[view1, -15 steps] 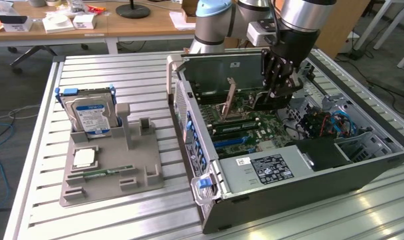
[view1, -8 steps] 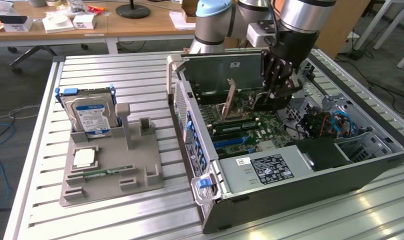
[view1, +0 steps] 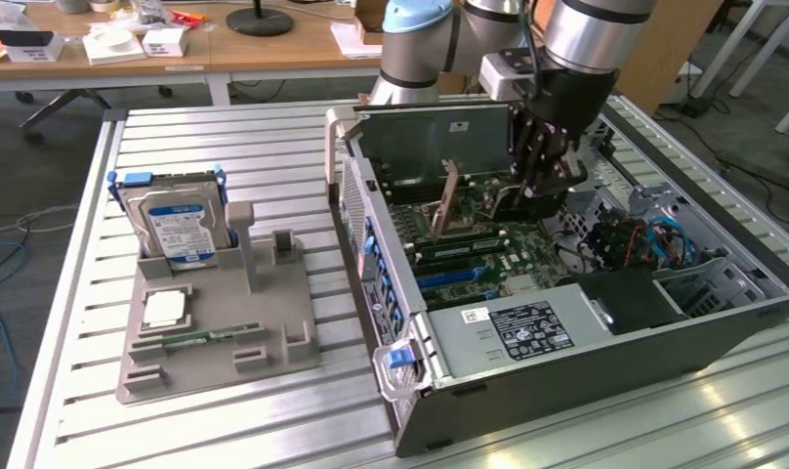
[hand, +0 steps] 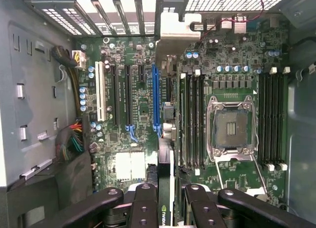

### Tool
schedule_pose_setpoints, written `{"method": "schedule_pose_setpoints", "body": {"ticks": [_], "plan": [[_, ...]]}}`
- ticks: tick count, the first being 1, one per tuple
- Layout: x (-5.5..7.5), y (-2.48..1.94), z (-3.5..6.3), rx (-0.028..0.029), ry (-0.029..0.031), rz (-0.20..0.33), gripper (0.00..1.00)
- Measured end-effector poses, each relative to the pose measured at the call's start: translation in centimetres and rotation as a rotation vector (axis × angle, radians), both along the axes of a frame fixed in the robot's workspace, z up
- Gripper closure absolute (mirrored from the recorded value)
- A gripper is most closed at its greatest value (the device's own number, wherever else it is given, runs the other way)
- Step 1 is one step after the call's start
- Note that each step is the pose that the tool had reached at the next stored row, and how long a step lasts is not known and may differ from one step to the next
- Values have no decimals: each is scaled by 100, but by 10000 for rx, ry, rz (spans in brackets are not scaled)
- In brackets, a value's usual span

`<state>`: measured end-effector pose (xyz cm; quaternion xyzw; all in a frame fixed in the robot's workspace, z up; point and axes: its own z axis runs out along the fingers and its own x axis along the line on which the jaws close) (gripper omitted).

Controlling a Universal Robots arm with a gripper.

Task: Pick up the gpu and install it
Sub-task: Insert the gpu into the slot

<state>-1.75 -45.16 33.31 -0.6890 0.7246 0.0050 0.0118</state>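
I find the gripper [hand: 165, 197] inside the open computer case [view1: 629, 337], jaws clenched on the gpu [hand: 164, 215]. The card is held edge-on between the fingers [hand: 143, 206], above the motherboard [hand: 232, 80]. It sits in line with and just beside the long blue slot [hand: 155, 99]. Its silver bracket end points toward the case's rear slot openings. I cannot tell whether it touches the board.

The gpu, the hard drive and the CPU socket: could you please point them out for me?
gpu [hand: 165, 214]: wrist view, logo-bearing edge.
hard drive [view1: 180, 233]: exterior view, blue-white label.
CPU socket [hand: 232, 127]: wrist view, open centre.
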Motion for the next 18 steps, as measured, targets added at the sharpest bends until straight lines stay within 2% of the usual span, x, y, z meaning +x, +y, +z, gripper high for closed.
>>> {"method": "schedule_pose_setpoints", "body": {"ticks": [18], "plan": [[-42, 0, -3, 1, -1, 0, 74]]}}
